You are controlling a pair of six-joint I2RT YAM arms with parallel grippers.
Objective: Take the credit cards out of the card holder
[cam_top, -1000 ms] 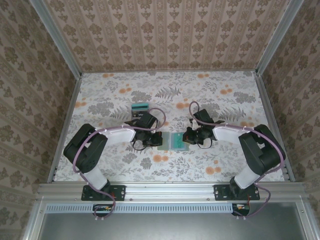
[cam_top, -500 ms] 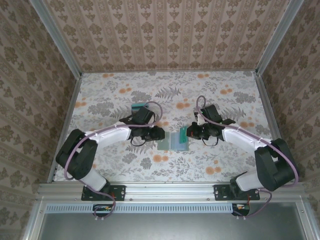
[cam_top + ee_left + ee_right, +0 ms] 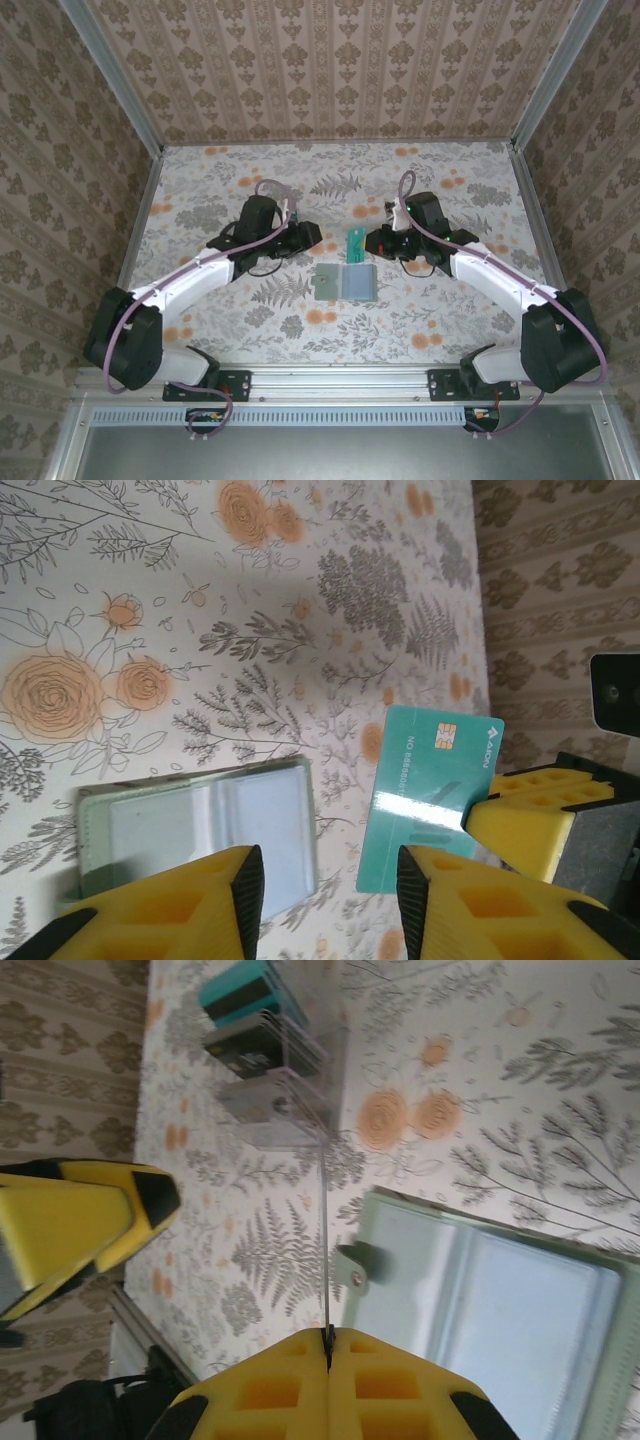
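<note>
**Card clear of the holder**

Your card holder (image 3: 345, 283) lies open and flat on the floral worktop (image 3: 450, 300), pockets up for access. Just beyond it, your right fingers (image 3: 400, 1385) are clamped on a teal credit card (image 3: 430, 800), likely for setting aside. Your left fingers (image 3: 170, 910) stand apart, empty.

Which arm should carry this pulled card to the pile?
Left, after a handover: the right gripper is shut on the teal card, clear of the card holder. The left gripper is open and empty.
</note>
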